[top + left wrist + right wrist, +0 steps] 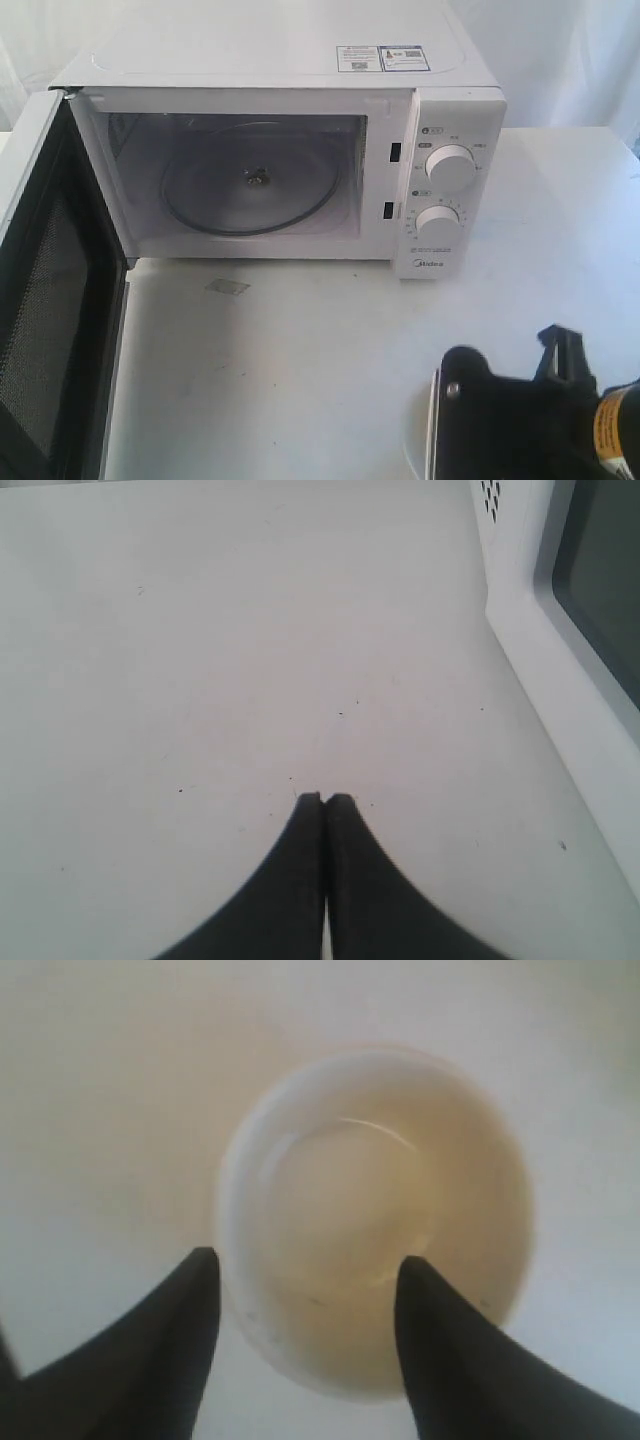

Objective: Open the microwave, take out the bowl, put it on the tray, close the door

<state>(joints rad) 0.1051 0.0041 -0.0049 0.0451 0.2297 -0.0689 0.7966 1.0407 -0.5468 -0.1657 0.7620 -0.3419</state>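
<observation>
Cream-yellow, the bowl (380,1220) sits outside the microwave (280,60) directly beneath the right end effector (307,1263), whose jaws stand wide astride its wall without pinching it, whereas the swung-open door (50,300) lies just beside the tightly closed left end effector (325,800).

We see a plain white tabletop (330,370) with the microwave (280,170) standing on it. Just in front of the microwave lies a small greyish patch (227,287), flat on the tabletop, apart from the oven's base.
</observation>
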